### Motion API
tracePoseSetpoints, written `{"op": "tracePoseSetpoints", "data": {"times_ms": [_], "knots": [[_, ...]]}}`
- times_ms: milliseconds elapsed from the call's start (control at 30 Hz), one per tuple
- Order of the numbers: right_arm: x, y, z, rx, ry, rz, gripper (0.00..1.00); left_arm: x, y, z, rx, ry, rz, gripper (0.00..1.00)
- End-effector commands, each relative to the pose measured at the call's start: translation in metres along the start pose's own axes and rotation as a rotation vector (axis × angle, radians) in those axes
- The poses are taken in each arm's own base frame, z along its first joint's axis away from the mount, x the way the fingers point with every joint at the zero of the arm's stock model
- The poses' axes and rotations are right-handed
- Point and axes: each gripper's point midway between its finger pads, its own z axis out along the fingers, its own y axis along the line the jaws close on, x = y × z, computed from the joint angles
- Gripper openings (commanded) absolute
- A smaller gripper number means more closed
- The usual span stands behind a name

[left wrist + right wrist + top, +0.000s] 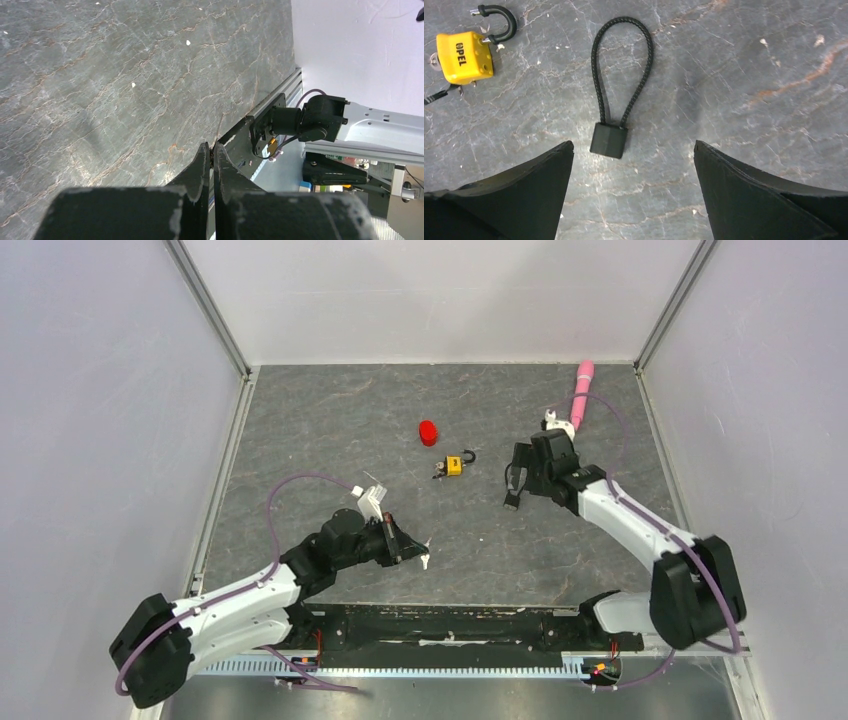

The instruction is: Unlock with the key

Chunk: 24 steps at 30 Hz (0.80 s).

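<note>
The small yellow padlock (454, 465) (463, 56) lies mid-table with its black shackle (499, 22) swung open. The key (440, 472) (432, 61) shows as a small silvery thing held in my left gripper's tips. My right gripper (522, 472) (631, 145) hovers open to the right of the padlock, with nothing between its fingers. A black cord loop with a block end (616, 100) lies on the table just ahead of its tips. My left gripper (425, 558) (211, 147) is shut, low over the near table, far from the padlock.
A red cap-like object (428, 432) sits behind the padlock. A pink stick (581, 390) lies at the back right by the wall. Metal rails edge the grey slate table (330, 420) on both sides, with white walls around.
</note>
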Motion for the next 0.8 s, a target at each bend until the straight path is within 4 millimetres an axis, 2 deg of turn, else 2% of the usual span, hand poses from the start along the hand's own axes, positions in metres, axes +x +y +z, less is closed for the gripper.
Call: {"op": "tracePoseSetpoints", "data": {"times_ms": [0,133,267,433,633,767], "knots": [[-0.011,0.013,0.017,-0.004,0.045,0.002,0.89,-0.01,-0.013,0.002,0.029,-0.019,0.018,0.02],[0.002,0.011,0.037,0.033,0.117,0.026,0.8,-0.009,-0.012,0.003,0.028,-0.012,0.02,0.02],[0.007,0.015,0.047,0.02,0.157,0.053,0.71,-0.009,-0.012,0.005,0.025,-0.006,0.025,0.02],[0.013,0.027,0.053,-0.035,0.193,0.041,0.68,-0.008,-0.01,0.008,0.021,0.004,0.025,0.02],[0.035,0.029,0.059,-0.052,0.265,0.046,0.66,-0.008,-0.012,0.011,0.032,0.013,0.017,0.02],[0.047,0.028,0.063,-0.047,0.304,0.063,0.61,-0.008,-0.012,0.012,0.034,0.016,0.016,0.02]]}}
